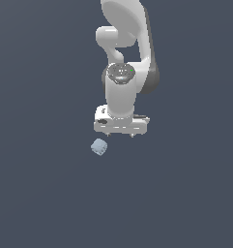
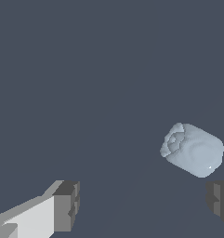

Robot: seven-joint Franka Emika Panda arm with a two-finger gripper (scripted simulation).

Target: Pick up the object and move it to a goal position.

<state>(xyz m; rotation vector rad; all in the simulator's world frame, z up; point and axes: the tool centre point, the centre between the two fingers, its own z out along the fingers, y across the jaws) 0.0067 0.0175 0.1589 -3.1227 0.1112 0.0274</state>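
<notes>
Exterior view, left to right: plain dark grey-blue floor (image 1: 40,193), nothing printed on it. The object (image 1: 99,147), a small pale blue-grey lump with uneven facets, sits on that floor toward the exterior view's left of the arm. It is near the gripper (image 1: 120,134) but not touching it, lying just off the corner of the white hand body and clear of it. Further right is the white arm (image 1: 122,92), coming down from the top edge, wrist pointing down, gripper head seen from above. Only short finger stubs show under the head here, so the gap can't be read from this view.

Wrist view, same order: one dark grey finger pad (image 2: 67,204) on a white finger, then a wide stretch of bare floor, then the lump (image 2: 193,149), then the second pad (image 2: 220,202) cut by the frame edge. Fingers are spread wide, jaws released, nothing between them. The lump is off the line between the pads, closer to the second pad, with visible floor between it and that pad. It looks rounded on one side and creased and faceted on the other. Gripper holds nothing.
</notes>
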